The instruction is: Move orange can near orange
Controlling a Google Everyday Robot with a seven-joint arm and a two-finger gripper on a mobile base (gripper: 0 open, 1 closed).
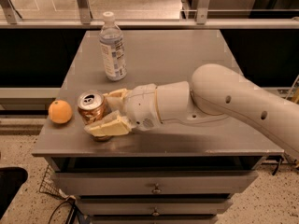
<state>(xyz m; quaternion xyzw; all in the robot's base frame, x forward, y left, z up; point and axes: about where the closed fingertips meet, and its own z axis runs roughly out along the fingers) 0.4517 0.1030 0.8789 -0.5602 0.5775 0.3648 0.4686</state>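
Note:
The orange can (pixel 91 107), copper-orange with a silver pull-tab top, stands upright near the front left of the grey table (pixel 187 55). My gripper (pixel 109 111) reaches in from the right and its cream fingers (pixel 108 126) open around the can from behind and in front. The orange (pixel 60 111), small and round, sits at the table's left edge, a short gap to the left of the can. The can's lower body is partly hidden by the front finger.
A clear plastic water bottle (pixel 112 47) stands upright toward the back left of the table. My white arm (pixel 224 97) stretches across the right half. Drawers (pixel 154 188) sit under the tabletop. A railing runs behind the table.

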